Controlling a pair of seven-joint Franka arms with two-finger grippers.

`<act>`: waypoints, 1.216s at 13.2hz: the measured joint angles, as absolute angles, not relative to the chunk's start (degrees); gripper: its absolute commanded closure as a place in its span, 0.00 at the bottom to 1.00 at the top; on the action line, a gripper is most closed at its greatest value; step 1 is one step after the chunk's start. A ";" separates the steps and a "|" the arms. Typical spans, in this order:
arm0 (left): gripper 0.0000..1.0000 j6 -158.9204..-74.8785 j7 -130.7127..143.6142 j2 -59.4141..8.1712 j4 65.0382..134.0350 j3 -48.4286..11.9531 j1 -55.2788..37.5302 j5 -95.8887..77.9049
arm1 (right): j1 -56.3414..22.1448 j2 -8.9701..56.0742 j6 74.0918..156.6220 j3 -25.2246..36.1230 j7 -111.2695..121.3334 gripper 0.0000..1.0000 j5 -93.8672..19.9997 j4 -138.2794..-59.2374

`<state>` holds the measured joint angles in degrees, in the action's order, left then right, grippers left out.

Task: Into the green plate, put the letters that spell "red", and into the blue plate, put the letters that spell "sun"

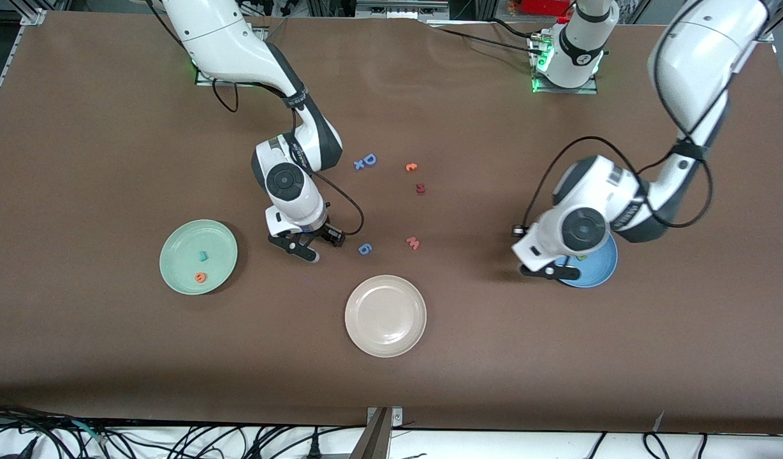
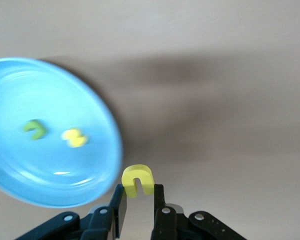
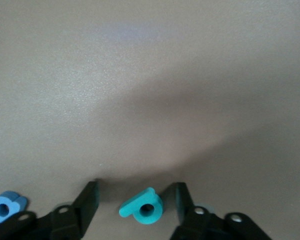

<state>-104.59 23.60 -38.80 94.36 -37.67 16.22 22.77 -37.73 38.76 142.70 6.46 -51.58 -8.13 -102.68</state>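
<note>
Your right tool (image 1: 312, 245) is down at the bench (image 1: 111, 382) between the green plate (image 1: 175, 268) and a small blue letter (image 1: 364, 248). In the right wrist view its fingers (image 3: 87, 200) stand apart on either side of the teal "d" (image 3: 142, 210), which lies on the bench, with gaps showing on both sides.

The green plate, toward the right arm's end of the bench, already carries the teal "r" (image 1: 203, 256) and the orange "e" (image 1: 201, 277).

Your left tool (image 2: 138, 200) hangs at the rim of the blue plate (image 2: 20, 185), closed on the yellow "u" (image 2: 138, 179). In that plate you see the green "n" (image 2: 35, 129) and the yellow "s" (image 2: 75, 137) side by side.

Around the middle of the bench lie the blue "D" (image 1: 368, 160), an orange letter (image 1: 411, 167), a dark red letter (image 1: 421, 188) and the pink "w" (image 1: 413, 243). The beige-white plate (image 1: 386, 315) sits nearer the front edge.
</note>
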 measured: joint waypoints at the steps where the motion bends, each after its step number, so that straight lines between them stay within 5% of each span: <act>1: 0.89 -103.80 20.79 -38.81 94.52 -37.59 18.12 22.77 | -37.74 38.74 142.69 6.40 -51.60 0.57 -8.13 -102.67; 8: 0.85 -103.05 13.74 -41.22 97.78 -37.19 27.18 23.56 | -37.72 38.66 142.69 6.19 -51.71 0.68 -10.63 -102.56; 11: 0.76 -103.09 13.74 -42.77 98.28 -37.15 27.31 23.68 | -37.72 38.65 142.69 6.13 -51.71 0.72 -10.71 -102.54; 12: 0.49 -103.09 13.74 -43.16 98.36 -37.15 27.31 23.68 | -37.72 38.66 142.69 6.13 -51.71 0.72 -10.71 -102.54; 13: 0.00 -103.11 13.74 -43.48 98.37 -37.15 27.31 23.68 | -37.72 38.66 142.69 6.13 -51.71 0.73 -10.71 -102.53; 16: 0.00 -103.18 13.74 -44.00 98.38 -37.15 27.31 23.68 | -37.72 38.67 142.70 6.13 -51.71 0.76 -10.71 -102.53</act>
